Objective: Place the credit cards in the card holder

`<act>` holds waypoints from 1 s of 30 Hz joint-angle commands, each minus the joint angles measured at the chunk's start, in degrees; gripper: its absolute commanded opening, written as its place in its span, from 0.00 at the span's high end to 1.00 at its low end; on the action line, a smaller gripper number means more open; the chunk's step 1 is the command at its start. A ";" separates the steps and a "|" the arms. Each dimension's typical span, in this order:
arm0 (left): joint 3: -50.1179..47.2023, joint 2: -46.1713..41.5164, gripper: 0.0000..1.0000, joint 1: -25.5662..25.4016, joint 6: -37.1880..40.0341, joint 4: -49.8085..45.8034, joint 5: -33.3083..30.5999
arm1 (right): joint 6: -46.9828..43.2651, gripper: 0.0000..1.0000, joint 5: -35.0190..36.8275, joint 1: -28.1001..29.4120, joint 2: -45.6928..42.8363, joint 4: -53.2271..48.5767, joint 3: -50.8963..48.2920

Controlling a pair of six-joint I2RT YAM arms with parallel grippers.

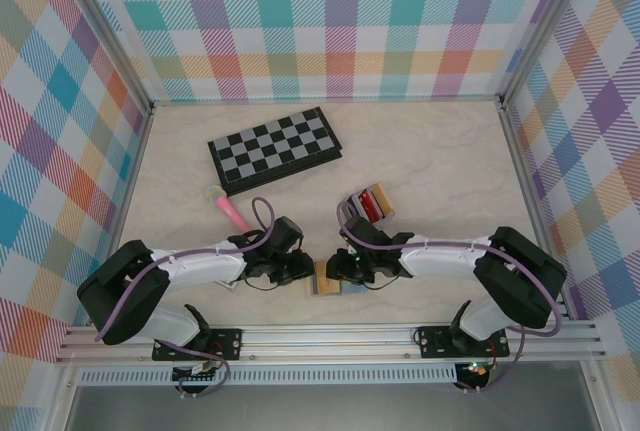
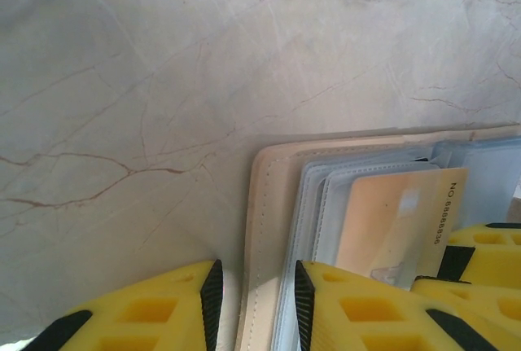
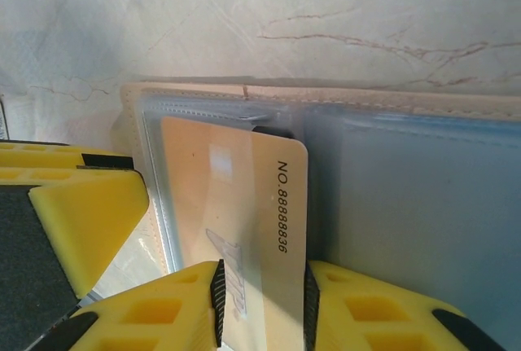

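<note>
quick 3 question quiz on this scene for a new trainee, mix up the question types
1. True or false: the gold card lies on bare table, well away from the tan wallet.
2. Which is farthest back in the top view? A chessboard, B tan wallet, C gold card.
3. Fill in: the number printed along the gold card's edge reads NO. ____.

Key: 1 false, it lies on the wallet among its clear sleeves. 2 A. 3 88888836.
</note>
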 commanded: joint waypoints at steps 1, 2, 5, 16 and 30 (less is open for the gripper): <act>-0.85 0.16 0.69 -1.13 0.54 0.27 0.38 | -2.06 0.66 1.36 0.45 1.16 -5.21 3.04; -0.78 0.15 0.69 -1.17 0.55 0.27 0.46 | -2.20 0.66 1.56 0.44 1.06 -5.74 3.44; -0.67 0.14 0.69 -1.14 0.64 0.00 0.25 | -2.63 0.65 3.14 0.45 0.01 -8.60 4.29; -0.33 0.88 0.69 -1.14 0.94 0.78 1.19 | -2.77 0.88 -1.36 0.45 2.47 -2.61 3.50; -0.16 1.03 0.70 -1.19 1.02 0.14 0.63 | -4.19 0.78 5.18 0.57 -0.34 -12.84 6.10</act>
